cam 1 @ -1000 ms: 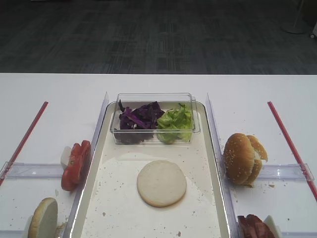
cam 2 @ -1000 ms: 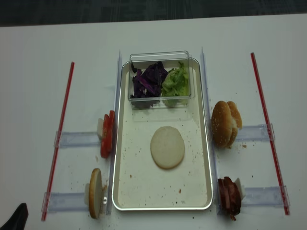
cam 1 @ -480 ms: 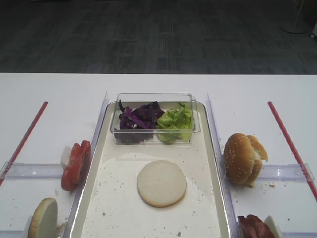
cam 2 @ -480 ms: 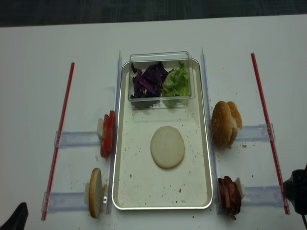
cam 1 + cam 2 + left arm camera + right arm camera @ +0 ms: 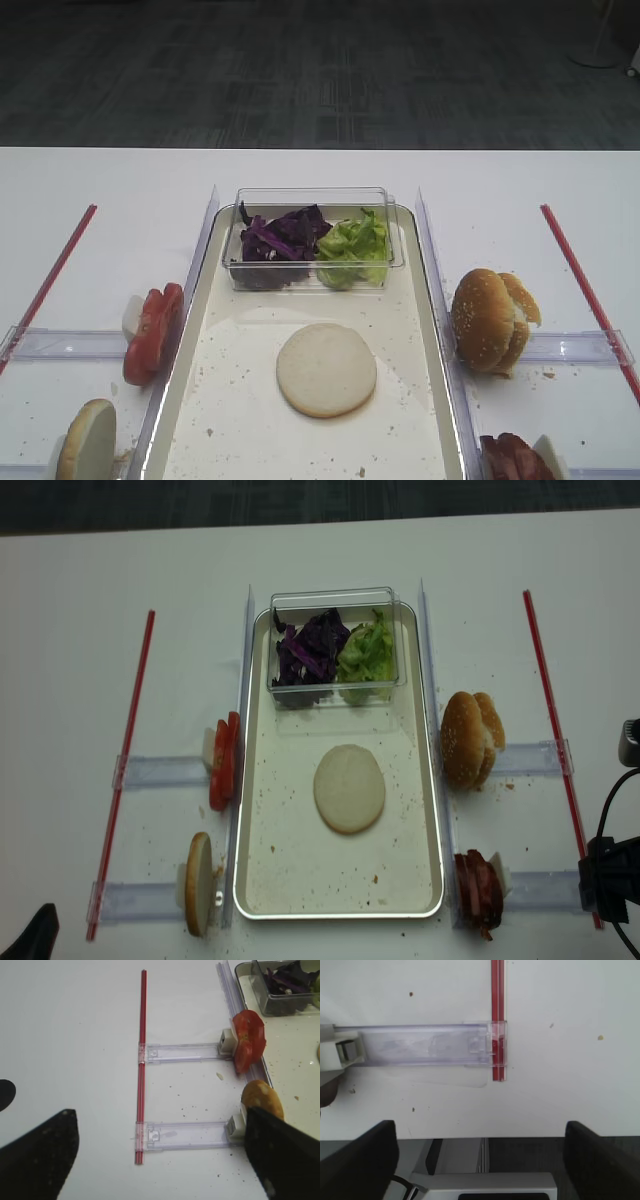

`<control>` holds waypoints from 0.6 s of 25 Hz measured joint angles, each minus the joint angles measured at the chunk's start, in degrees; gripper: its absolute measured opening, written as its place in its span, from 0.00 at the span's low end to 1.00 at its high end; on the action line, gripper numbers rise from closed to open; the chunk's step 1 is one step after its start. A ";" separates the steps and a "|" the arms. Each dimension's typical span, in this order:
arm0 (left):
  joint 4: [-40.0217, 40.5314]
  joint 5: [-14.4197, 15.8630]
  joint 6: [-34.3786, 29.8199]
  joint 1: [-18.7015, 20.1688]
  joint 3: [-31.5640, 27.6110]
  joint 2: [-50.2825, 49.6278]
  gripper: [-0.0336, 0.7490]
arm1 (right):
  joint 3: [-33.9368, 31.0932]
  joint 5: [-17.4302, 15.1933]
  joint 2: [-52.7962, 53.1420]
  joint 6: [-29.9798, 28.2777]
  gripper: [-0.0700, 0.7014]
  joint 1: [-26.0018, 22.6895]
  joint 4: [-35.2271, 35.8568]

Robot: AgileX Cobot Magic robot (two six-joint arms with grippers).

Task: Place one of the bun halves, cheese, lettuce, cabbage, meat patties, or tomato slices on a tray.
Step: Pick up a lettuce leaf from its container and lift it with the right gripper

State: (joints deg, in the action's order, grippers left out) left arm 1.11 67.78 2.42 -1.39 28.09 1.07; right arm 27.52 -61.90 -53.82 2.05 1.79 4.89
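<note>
The off-white tray (image 5: pixel 190 400) (image 5: pixel 430 780) holds one bun half (image 5: pixel 326 369) (image 5: pixel 349 787) lying cut face up. More bun halves stand on edge to its right (image 5: pixel 490 320) and front left (image 5: pixel 88 440) (image 5: pixel 262 1100). Tomato slices (image 5: pixel 153 332) (image 5: pixel 248 1040) stand left of the tray and meat patties (image 5: pixel 515 460) (image 5: pixel 478 890) front right. Cabbage (image 5: pixel 280 235) and lettuce (image 5: pixel 352 245) fill a clear tub. Cheese is out of view. My right gripper (image 5: pixel 480 1160) hangs open and empty over the table's front edge. My left gripper (image 5: pixel 160 1160) is open and empty, left of the tray.
The clear tub (image 5: pixel 312 196) sits at the tray's far end. Clear plastic holders (image 5: pixel 425 1045) (image 5: pixel 185 1132) and red strips (image 5: pixel 497 1020) (image 5: pixel 142 1060) lie on the white table on both sides. The right arm's dark body (image 5: pixel 608 885) shows at the right edge.
The right arm has come into the realsense view at the right edge and moved inward. The food and the left arm have not moved.
</note>
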 joint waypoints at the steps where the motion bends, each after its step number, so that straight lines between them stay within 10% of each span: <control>1: 0.00 0.00 0.00 0.00 0.00 0.00 0.83 | 0.00 0.00 0.01 0.00 0.97 0.00 0.00; 15: 0.00 0.00 0.00 0.00 0.00 0.00 0.83 | 7.66 0.29 -6.74 0.00 0.97 0.00 -0.21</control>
State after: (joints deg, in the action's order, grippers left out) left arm 1.11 67.78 2.42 -1.39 28.09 1.07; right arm 35.18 -61.61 -60.56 2.05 1.79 4.68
